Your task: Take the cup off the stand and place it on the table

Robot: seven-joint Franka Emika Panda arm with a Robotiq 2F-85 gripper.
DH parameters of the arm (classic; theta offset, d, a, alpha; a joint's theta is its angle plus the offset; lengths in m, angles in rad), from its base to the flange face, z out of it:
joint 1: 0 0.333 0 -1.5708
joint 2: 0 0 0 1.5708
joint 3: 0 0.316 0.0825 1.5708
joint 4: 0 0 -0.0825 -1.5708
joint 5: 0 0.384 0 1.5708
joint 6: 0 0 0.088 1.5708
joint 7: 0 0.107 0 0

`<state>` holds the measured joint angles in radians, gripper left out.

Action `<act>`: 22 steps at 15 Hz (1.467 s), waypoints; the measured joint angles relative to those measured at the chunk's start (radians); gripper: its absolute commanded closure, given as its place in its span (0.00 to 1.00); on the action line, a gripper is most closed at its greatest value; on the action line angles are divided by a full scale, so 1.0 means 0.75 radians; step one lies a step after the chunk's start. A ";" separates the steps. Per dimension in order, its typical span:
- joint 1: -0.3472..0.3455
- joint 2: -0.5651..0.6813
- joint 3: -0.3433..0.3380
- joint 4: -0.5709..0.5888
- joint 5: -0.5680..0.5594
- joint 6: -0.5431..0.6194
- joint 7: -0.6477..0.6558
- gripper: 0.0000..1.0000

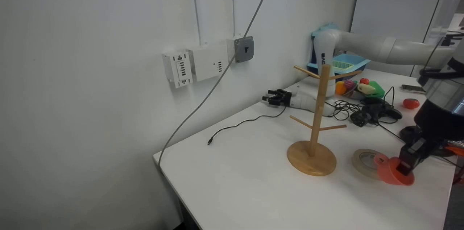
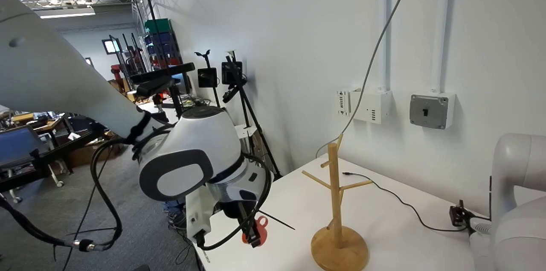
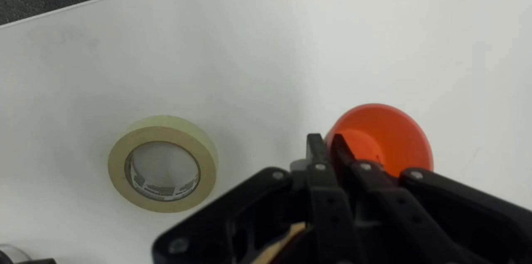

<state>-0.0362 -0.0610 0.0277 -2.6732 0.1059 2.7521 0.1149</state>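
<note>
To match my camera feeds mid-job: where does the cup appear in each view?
In an exterior view: cup, lower right.
In an exterior view: cup, low, just left of centre, partly hidden.
In the wrist view: cup, right of centre.
Shared landmark: fingers, overlapping the cup in all three.

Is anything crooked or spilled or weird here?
Yes: in an exterior view, the orange-red cup looks tilted, not upright. The gripper pinches it by its wall, which may be why. I see nothing spilled.
</note>
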 measured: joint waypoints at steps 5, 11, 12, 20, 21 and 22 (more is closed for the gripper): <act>0.006 0.144 0.006 0.104 -0.039 0.009 0.116 0.98; 0.039 0.340 0.003 0.213 -0.046 0.009 0.223 0.98; 0.045 0.365 0.003 0.225 -0.042 0.009 0.235 0.98; 0.066 0.469 0.009 0.297 0.031 0.007 0.252 0.98; 0.066 0.470 0.008 0.297 0.031 0.007 0.252 0.98; 0.066 0.471 0.009 0.297 0.031 0.007 0.252 0.98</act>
<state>0.0135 0.2923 0.0341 -2.4504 0.1295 2.7576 0.3037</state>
